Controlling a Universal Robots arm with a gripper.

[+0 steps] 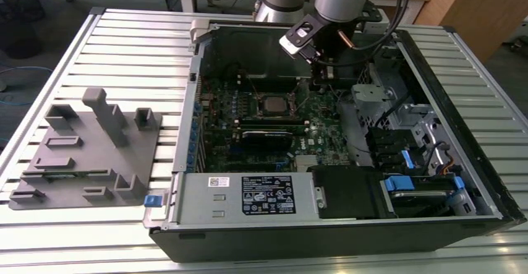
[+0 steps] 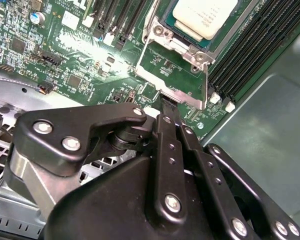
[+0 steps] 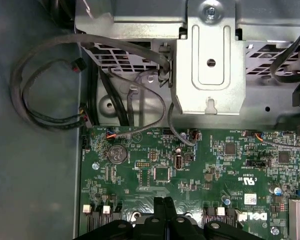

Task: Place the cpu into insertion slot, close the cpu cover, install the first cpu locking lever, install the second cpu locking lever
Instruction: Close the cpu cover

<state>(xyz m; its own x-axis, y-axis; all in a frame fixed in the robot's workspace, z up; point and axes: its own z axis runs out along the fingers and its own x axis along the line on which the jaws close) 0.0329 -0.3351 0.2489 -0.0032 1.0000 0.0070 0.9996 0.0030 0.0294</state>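
The cpu (image 2: 206, 17) lies seated in the insertion slot (image 2: 158, 31), its pale metal top facing up; in the exterior view the cpu (image 1: 275, 105) shows in the middle of the green board. The cpu cover (image 2: 190, 97) is swung open, and green board shows through its window. My gripper (image 2: 167, 107) is shut, with its tips against the cover's free edge. Whether they pinch that edge I cannot tell. In the exterior view my gripper (image 1: 322, 82) hangs just to the right of the socket inside the case. The first wrist view shows the gripper (image 3: 163, 201) above the board.
The open computer case (image 1: 194, 101) lies on a slatted metal table. A grey fixture (image 1: 83, 150) with slots sits at the exterior view's left. Long black memory slots (image 2: 250, 50) flank the socket. Loose cables (image 3: 40, 90) and a metal bracket (image 3: 210, 60) lie beyond the board.
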